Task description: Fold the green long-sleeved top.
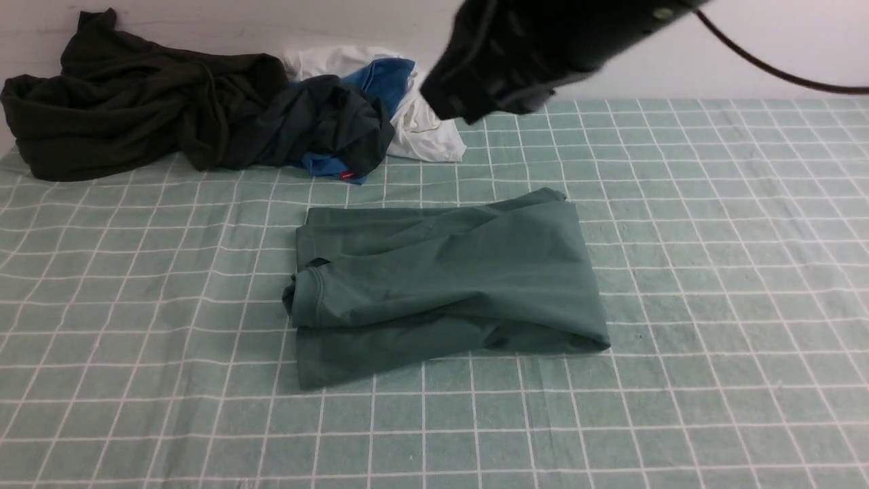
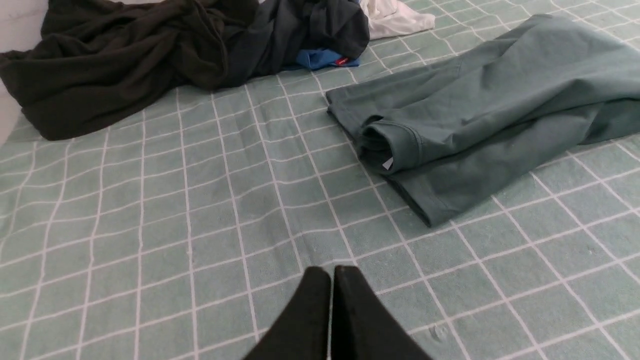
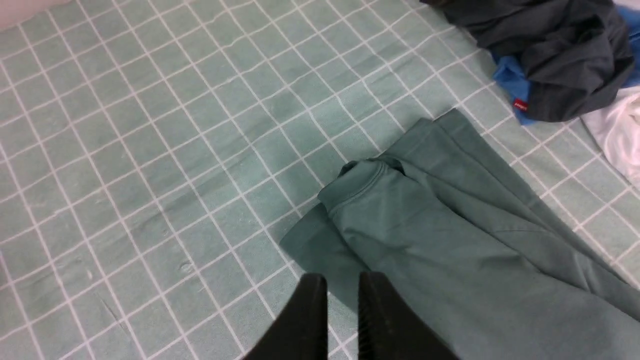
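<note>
The green long-sleeved top (image 1: 448, 278) lies folded into a rough rectangle in the middle of the checked cloth, its ribbed neck (image 1: 309, 299) at the left end. It also shows in the left wrist view (image 2: 490, 115) and the right wrist view (image 3: 450, 250). My left gripper (image 2: 330, 272) is shut and empty, hovering over bare cloth to the left of the top; it is out of the front view. My right gripper (image 3: 342, 280) is slightly open and empty, high above the top's edge. My right arm (image 1: 543, 47) is a dark blur at the upper middle of the front view.
An olive-black garment (image 1: 129, 102) is heaped at the back left. Beside it lie a dark navy garment with blue trim (image 1: 326, 129) and a white garment (image 1: 421, 129). The green checked cloth (image 1: 713, 238) covers the whole table, with a pale wall behind.
</note>
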Controlling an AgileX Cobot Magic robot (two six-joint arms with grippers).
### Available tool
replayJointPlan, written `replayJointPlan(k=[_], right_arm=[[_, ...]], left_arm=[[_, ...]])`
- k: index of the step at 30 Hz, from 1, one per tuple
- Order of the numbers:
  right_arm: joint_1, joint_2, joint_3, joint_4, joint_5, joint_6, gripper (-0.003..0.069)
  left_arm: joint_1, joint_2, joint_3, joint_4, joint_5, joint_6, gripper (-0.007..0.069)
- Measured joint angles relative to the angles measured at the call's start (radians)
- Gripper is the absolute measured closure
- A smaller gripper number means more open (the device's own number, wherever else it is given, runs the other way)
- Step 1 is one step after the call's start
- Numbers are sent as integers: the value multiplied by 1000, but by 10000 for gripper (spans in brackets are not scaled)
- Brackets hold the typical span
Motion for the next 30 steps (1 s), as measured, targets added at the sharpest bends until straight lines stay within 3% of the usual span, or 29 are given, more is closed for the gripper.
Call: replayJointPlan(k=[3, 12, 16, 30], right_arm=[[0, -206, 234, -2, -145, 0, 657], [0, -661, 692, -2, -433, 17, 671], [0, -745, 781, -2, -505, 17, 671], [0, -769, 833, -54, -507, 36, 671]], left_arm=[[0, 0, 0, 0, 0, 0, 628], [0, 0, 0, 0, 0, 0, 628], [0, 0, 0, 0, 0, 0, 628], [0, 0, 0, 0, 0, 0, 628]])
